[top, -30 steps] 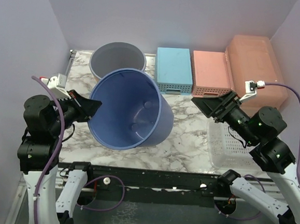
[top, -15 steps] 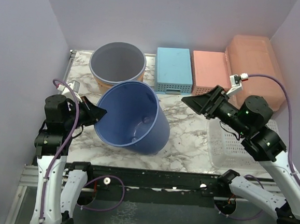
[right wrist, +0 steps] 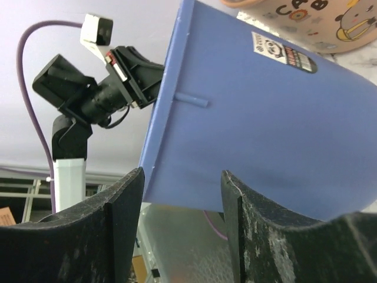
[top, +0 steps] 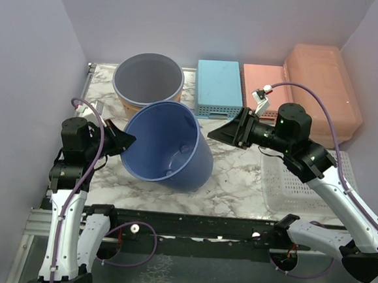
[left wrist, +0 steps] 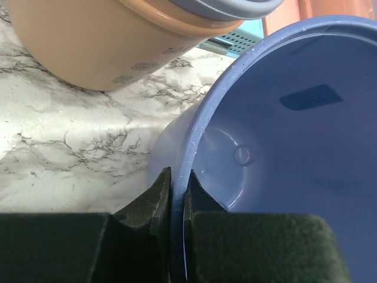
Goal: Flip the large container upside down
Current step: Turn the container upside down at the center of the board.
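While it lies tipped on its side at the centre-left of the top view, the large container point(top: 169, 146), a big blue round bucket, turns its open mouth to the upper left and up and its base to the right. Whether its lower wall touches the marble counter point(top: 238, 178) I cannot tell. The left claw point(top: 120, 141) is clamped narrowly on the rim at the left edge of the mouth, one finger inside the wall and one outside. The right claw point(top: 226, 132) points left at the container's upper right flank, close beside it. Its fingers stand apart with nothing between them, and the blue wall fills the wrist view beyond.

Just above the container sits an orange bucket point(top: 148, 78) with a grey inside. To its right along the back are a light-blue basket point(top: 219, 88), a pink basket point(top: 266, 88) and a peach lidded box point(top: 321, 86). A white perforated basket point(top: 297, 183) lies at the right, under the right arm.
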Robot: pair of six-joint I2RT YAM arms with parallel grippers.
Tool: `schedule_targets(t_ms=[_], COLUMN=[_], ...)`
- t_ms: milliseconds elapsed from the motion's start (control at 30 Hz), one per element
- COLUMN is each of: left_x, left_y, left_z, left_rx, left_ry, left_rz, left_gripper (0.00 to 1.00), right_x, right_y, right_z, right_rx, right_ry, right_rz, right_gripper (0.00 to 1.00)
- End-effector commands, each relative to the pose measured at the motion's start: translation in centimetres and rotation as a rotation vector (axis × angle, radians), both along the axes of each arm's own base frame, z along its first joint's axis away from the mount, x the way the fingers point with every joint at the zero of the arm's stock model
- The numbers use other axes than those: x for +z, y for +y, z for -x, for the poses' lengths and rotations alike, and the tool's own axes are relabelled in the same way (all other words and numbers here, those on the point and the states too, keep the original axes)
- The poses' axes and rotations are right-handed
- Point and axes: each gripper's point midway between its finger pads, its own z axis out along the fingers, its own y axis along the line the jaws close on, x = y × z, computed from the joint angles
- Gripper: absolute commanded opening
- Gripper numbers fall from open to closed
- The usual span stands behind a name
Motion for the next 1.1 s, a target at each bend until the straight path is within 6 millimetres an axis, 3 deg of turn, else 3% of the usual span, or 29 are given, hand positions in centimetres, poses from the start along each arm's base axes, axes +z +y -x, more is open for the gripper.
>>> schedule_targets(t_ms=[0,200,533,767,1067], left_x=[1.1,0.5,-0.3,-0.5,-0.7], left_y=[0.1,-0.1,-0.9,-0.9,-0.9], left_z=[-1.6,-2.1,-2.2,-2.2,-2.0], left_rx=[-0.005,-0.005,-0.017,-0.014,-0.007], left_ry=[-0.060,-0.051,-0.047,-0.048,-0.051], left_rz=[-0.014,-0.036,-0.039,-0.035,-0.035], left_gripper=[0.00,0.00,0.00,0.00,0.00], right_x=[1.7,1.0,-0.5,-2.1,-2.7], right_y=[0.6,1.4,2.6,2.5,3.1], right_z=[1.5,1.5,0.6,-0.1,-0.2], right_rx=[0.107,0.148,0.165,0.126,0.140], right_ry=[-0.034,-0.004,0.054,0.093,0.129], right_rz=[-0.025,-0.032,-0.022,0.026,0.004], right_gripper=[0.58,0.58,0.49,0.45,0.39])
